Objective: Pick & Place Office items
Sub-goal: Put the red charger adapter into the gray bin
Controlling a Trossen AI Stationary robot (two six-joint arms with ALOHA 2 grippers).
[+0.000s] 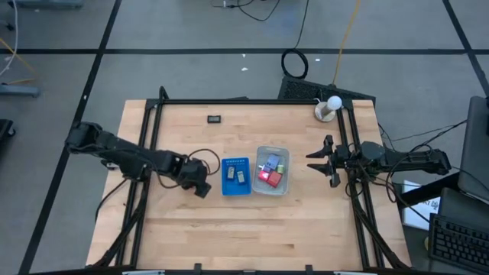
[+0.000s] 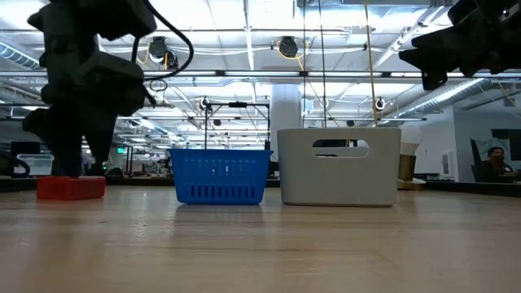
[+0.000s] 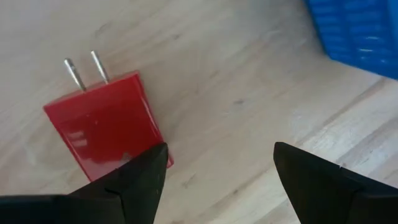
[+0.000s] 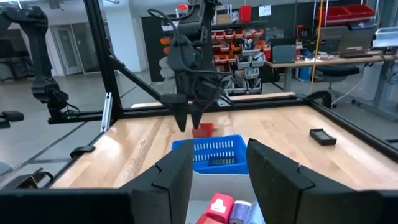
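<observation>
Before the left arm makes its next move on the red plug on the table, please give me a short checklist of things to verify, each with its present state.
1. Left gripper fingers are open: ok.
2. Flat red plastic plug block with two metal prongs lies free on the wooden table, not in any tray: ok.
3. Plug centred between the fingers: not ok; in the left wrist view it lies off to one finger's side.
4. Blue ribbed plastic tray stands close beside the left gripper and has room left: ok.
5. Right gripper waits clear, hanging beside the grey plastic tray: ok.
6. How high the fingers are above the table: a few centimetres.
</observation>
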